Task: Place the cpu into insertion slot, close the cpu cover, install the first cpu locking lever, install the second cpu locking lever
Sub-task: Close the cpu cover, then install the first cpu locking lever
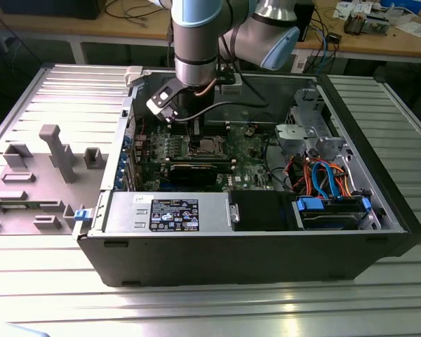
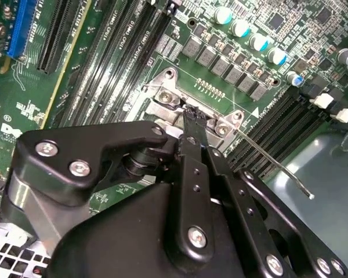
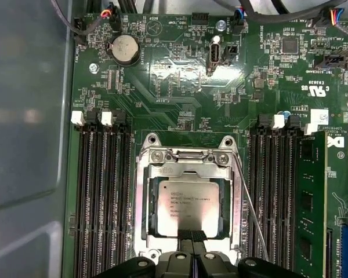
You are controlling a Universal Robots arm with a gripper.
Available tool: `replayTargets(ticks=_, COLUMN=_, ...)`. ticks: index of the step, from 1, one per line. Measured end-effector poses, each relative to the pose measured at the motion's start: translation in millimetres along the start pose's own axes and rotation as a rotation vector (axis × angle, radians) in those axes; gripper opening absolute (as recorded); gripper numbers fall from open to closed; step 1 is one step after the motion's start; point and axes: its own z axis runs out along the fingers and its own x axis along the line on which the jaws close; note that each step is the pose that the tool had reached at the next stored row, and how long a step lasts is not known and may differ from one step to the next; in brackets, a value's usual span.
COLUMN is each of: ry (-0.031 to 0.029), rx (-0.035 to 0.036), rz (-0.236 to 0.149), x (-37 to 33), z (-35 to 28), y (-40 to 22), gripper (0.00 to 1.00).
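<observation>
Claw [image 3: 191, 236] with fingers pressed together rests at the edge of the cpu [image 3: 188, 202], seated in the insertion slot [image 3: 188, 156] just beyond its tips, cpu cover [image 3: 144, 202] lying flat.

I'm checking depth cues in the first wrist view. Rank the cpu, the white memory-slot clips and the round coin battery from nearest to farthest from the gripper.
From the gripper:
1. cpu, right at the tips of the jaws.
2. white memory-slot clips, out to both sides, past the cpu.
3. coin battery, farther still, near the edge of the green board.
</observation>
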Motion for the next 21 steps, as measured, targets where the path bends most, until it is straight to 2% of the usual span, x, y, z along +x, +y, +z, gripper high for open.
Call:
replayTargets(ticks=3, ry=0.0002, rx=-0.0002, rz=0.000, x=0.0, z=-4.8, y=0.1, gripper=0.11)
replayTargets(ticks=4, ry=0.0003, rx=-0.0002, rz=0.000, x=0.0, z=-4.9, y=2.4, gripper=0.11)
replayTargets(ticks=5, ry=0.0003, rx=-0.0001, rz=0.000, x=-0.3, z=-4.6, y=8.9, gripper=0.11)
replayTargets(ticks=9, ry=0.0003, rx=-0.0001, rz=0.000, x=-0.9, z=-4.0, y=23.0, gripper=0.11)
replayTargets(ticks=10, ry=0.0002, rx=-0.0001, rz=0.000, x=-0.9, z=-3.9, y=24.3, gripper=0.11)
replayTargets(ticks=21, ry=0.0010, rx=-0.0001, rz=0.000, x=-0.9, z=-4.6, y=24.8, gripper=0.11)
